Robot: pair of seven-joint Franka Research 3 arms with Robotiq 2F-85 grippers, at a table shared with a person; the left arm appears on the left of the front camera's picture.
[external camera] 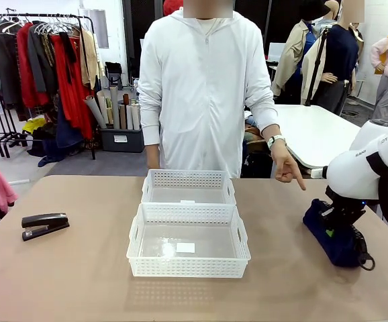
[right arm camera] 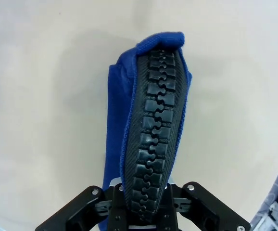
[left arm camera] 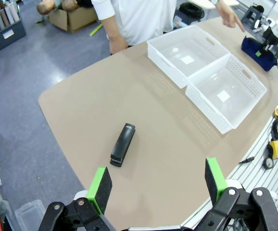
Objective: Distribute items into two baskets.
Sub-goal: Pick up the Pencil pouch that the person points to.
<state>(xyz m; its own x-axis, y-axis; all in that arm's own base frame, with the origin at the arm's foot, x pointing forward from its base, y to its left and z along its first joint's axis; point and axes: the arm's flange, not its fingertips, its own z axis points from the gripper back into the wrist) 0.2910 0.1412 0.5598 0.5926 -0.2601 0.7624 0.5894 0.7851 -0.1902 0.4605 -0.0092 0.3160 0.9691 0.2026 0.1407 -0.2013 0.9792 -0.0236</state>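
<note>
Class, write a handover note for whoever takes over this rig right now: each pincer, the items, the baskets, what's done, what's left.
Right pincer: shut on the navy pouch, at the right of the table.
Left pincer: open, above the table; the stapler lies at the left.
Person's hand points toward the pouch.
Two baskets stand together mid-table, both empty.
Done: pouch gripped. Left: both items into baskets.

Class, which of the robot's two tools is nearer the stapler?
Left. The left tool hangs open with the stapler just ahead; the right tool grips the pouch beyond both baskets.
</note>
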